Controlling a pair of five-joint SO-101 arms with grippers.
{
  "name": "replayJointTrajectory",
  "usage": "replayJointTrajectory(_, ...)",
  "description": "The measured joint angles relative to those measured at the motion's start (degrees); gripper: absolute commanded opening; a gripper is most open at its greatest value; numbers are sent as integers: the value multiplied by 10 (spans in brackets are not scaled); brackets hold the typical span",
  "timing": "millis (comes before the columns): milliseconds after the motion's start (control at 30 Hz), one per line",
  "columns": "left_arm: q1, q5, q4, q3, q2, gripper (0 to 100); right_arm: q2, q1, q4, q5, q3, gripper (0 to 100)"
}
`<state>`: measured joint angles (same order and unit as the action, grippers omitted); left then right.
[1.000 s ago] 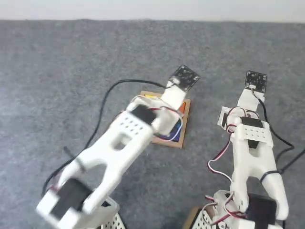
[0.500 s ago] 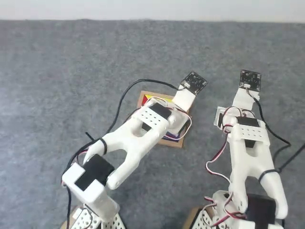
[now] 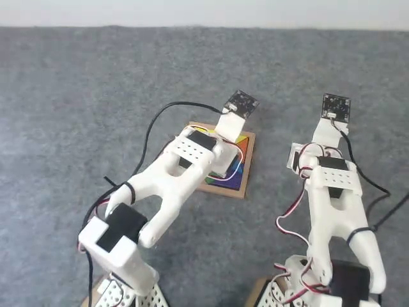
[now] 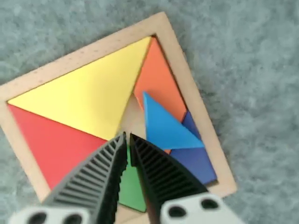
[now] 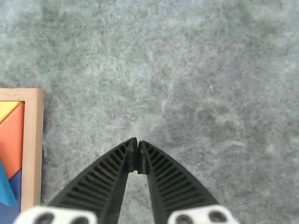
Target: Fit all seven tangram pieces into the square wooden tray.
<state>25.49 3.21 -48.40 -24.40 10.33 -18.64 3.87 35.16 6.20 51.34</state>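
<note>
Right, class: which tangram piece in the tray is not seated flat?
The light blue triangle: it lies askew across the orange piece and dark blue piece, while the yellow triangle, red triangle and green piece sit flush.

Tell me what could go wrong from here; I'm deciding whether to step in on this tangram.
The light blue triangle lies askew over the orange piece beside a bare gap, not seated; a push from the left gripper's shut fingers might slide it farther instead of dropping it in. A hard nudge could also shift the tray.
</note>
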Motion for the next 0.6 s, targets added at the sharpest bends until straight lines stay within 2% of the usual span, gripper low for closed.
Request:
replayJointTrajectory(133, 16, 21, 1, 0, -4, 11, 0, 0, 0, 0, 0, 8)
replayJointTrajectory(300, 76, 25, 55, -17, -32, 11, -31, 0, 0, 0, 27, 8)
replayJointTrajectory(400, 80, 26, 59, -3, -13, 11, -75, 1, -4, 0, 55, 8)
replayJointTrajectory(467, 78, 27, 40, 32, 31, 11, -98, 1, -4, 0, 67, 8)
replayJointTrajectory(600, 81, 27, -57, 152, 132, 11, -130, -2, -6, 0, 86, 8)
